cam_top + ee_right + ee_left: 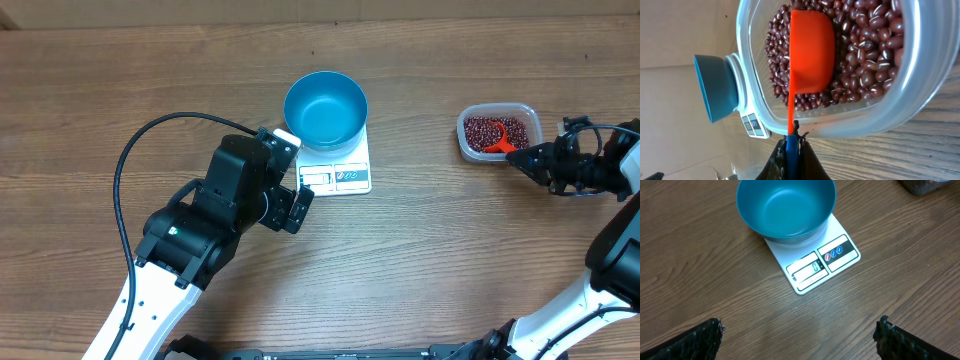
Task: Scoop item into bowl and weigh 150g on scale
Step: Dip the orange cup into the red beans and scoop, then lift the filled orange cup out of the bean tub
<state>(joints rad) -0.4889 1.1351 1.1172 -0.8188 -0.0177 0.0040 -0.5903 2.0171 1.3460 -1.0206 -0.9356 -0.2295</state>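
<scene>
L gripper (pixel 799 332) hangs w/ jaws spread wide, gripping nothing, over the wood table (pixel 90 80) just off the scale's front-left corner. Blue bowl (pixel 325 108) sits on the scale's back half; display & label panels show in front of it. R gripper (pixel 792 145), well off to the right, is clamped tight on the handle of an orange scoop (pixel 812 50). Scoop's cup rests among the beans (pixel 865 60) inside a clear plastic tub (pixel 900 112). Tub stands on the table, right of the scale, apart from it.

Blue bowl (pixel 325 108), white scale (pixel 340 172), red-brown beans (pixel 865 55), orange scoop (pixel 811 55).
</scene>
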